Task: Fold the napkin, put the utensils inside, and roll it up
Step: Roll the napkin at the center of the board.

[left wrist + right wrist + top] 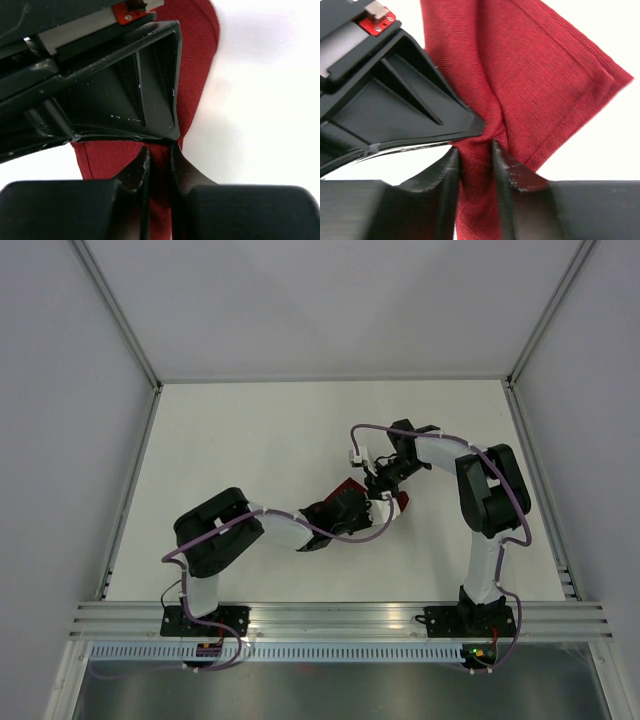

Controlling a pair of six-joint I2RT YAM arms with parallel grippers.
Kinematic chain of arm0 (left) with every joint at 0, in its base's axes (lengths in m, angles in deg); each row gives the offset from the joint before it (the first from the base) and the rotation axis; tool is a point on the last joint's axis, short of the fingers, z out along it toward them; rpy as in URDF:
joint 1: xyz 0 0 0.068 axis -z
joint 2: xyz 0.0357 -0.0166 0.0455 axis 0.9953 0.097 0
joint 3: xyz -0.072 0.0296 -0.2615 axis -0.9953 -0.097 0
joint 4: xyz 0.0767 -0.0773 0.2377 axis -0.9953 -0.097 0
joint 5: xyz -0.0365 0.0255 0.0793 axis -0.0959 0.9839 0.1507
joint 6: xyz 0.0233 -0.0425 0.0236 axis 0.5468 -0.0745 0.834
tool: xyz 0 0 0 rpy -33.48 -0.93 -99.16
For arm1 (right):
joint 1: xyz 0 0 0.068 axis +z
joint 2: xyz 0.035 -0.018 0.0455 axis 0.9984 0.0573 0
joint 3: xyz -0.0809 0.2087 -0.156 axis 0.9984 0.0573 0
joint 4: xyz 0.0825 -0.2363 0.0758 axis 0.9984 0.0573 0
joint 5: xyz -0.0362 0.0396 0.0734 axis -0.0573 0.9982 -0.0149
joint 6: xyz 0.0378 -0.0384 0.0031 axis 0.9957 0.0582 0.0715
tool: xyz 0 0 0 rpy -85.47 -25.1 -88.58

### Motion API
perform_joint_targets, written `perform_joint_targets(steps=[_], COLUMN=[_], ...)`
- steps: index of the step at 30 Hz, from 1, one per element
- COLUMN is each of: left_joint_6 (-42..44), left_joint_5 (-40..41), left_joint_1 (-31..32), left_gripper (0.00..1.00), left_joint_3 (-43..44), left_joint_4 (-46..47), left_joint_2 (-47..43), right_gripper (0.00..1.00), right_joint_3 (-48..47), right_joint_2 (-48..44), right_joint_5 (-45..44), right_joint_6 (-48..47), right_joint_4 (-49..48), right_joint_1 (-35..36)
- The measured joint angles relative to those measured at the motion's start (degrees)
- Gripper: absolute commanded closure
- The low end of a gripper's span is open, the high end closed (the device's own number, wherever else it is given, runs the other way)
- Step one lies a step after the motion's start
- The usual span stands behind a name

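The dark red napkin is bunched at the table's middle, mostly hidden under both arms. My left gripper is shut on a fold of the napkin; cloth fills the gap between its fingers. My right gripper is opening on another fold of the napkin, still between its tips. The two grippers meet tip to tip over the cloth; each wrist view shows the other gripper's black finger close above. A napkin corner lies flat on the white table. No fork or other utensil is in view.
The white table is bounded by grey walls and metal rails at left, right and near edge. The left arm's elbow lies low over the table's left front.
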Motion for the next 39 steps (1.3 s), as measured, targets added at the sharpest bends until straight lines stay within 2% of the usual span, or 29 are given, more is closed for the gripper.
perform_joint_targets(steps=[1,4,8,16,22,26,34,39], left_joint_6=[-0.15,-1.09,-3.54,-10.21,-15.02,-16.87,-20.61,-22.36], left_joint_5=[-0.37,-2.21,-7.52,-20.28,-29.00,-33.79,-44.76,-49.48], left_joint_1=[-0.02,-0.48,-2.75,-8.59,-13.68,-15.54,-19.76,-20.74], left_gripper=[0.94,0.98,0.98,0.98,0.98,0.98,0.96,0.94], left_joint_3=[0.33,1.55,4.00,7.85,10.60,13.84,20.06,21.77], left_joint_4=[-0.61,-2.82,-6.54,-11.96,-15.39,-19.12,-25.66,-28.94], left_joint_2=[-0.02,0.00,0.15,0.96,2.49,4.28,8.61,9.94], right_gripper=[0.50,0.37,0.29,0.25,0.25,0.23,0.21,0.19], right_joint_3=[0.00,0.09,0.33,0.68,2.97,8.83,23.58,33.48], right_joint_2=[-0.07,-0.13,-0.76,-4.52,-10.29,-16.90,-30.64,-36.94], right_joint_5=[-0.11,-1.64,-2.14,-4.57,-4.50,-4.52,-4.68,-9.49], right_joint_6=[0.07,0.87,2.03,7.65,12.90,13.94,12.11,9.20], right_joint_4=[-0.11,-0.83,0.02,-1.51,-8.55,-14.21,-23.47,-30.99], right_joint_1=[-0.04,-0.52,-1.20,-5.64,-11.06,-13.35,-11.04,-3.52])
